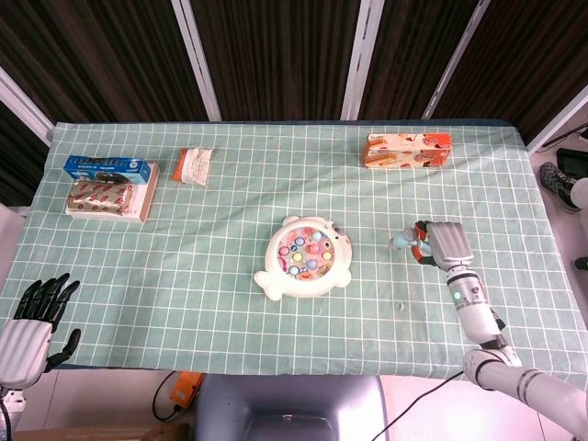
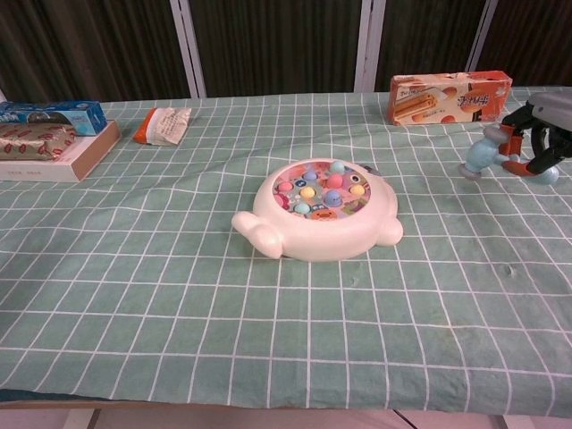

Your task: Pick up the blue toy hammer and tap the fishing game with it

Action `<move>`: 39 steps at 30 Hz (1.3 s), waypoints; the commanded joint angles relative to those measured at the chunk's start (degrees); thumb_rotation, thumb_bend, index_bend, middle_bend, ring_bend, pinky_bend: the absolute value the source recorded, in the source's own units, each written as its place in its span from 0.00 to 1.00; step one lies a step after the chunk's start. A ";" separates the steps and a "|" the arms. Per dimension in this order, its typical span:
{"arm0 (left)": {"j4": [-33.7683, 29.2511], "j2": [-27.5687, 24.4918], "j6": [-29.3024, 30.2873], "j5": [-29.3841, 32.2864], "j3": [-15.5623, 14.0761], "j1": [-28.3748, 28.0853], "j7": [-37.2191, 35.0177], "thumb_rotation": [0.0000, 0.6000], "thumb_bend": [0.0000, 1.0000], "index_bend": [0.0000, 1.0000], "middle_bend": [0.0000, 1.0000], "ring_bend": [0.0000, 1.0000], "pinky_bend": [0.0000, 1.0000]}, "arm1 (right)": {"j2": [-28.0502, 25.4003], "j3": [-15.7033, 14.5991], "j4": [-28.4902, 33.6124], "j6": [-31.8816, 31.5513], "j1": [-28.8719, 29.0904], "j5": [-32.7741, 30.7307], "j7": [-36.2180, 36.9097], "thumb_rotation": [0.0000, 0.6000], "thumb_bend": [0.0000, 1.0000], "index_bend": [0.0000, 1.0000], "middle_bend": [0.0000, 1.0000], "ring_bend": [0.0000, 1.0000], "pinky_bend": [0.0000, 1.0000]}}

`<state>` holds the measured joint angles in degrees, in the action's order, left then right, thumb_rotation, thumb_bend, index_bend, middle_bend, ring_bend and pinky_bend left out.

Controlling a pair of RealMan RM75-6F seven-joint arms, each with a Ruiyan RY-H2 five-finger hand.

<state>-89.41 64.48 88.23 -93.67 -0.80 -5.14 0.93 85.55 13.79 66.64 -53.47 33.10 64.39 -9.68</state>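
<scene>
The fishing game (image 1: 304, 258) (image 2: 322, 214), a white fish-shaped toy with coloured fish in its round top, lies at the middle of the green checked tablecloth. To its right, my right hand (image 1: 446, 246) (image 2: 542, 134) grips the blue toy hammer (image 1: 402, 242) (image 2: 481, 158) by its pale blue handle. The pale blue head points left toward the game, about a hand's width away from it. Whether the hammer touches the cloth I cannot tell. My left hand (image 1: 39, 317) hangs off the table's near-left corner, fingers spread and holding nothing; the chest view does not show it.
An orange snack box (image 1: 408, 151) (image 2: 450, 96) stands at the back right. At the back left lie a blue box (image 1: 107, 168) (image 2: 52, 114) on a flat red-and-white box (image 1: 108, 198), and a small orange-white packet (image 1: 195, 165) (image 2: 164, 124).
</scene>
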 commanded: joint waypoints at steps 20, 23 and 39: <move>0.55 -1.21 1.10 -0.51 0.01 0.26 -4.04 1.00 0.43 0.00 0.00 0.00 0.00 | -2.76 3.53 27.09 -7.51 12.47 -13.11 -36.29 1.00 0.56 0.97 0.72 0.66 0.71; 0.73 -1.46 1.21 -0.66 -0.09 0.31 -4.87 1.00 0.43 0.00 0.00 0.00 0.00 | -0.53 2.92 27.55 -8.65 14.72 -15.70 -41.05 1.00 0.56 0.97 0.72 0.66 0.71; 1.44 -1.90 2.24 -1.03 -0.20 0.79 -6.74 1.00 0.43 0.00 0.00 0.00 0.00 | 5.54 -1.09 25.31 -13.49 22.54 -22.21 -59.57 1.00 0.57 0.96 0.72 0.66 0.71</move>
<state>-87.97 62.59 90.45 -94.68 -1.00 -4.37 -5.79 90.43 12.77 92.72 -66.61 54.91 43.25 -67.95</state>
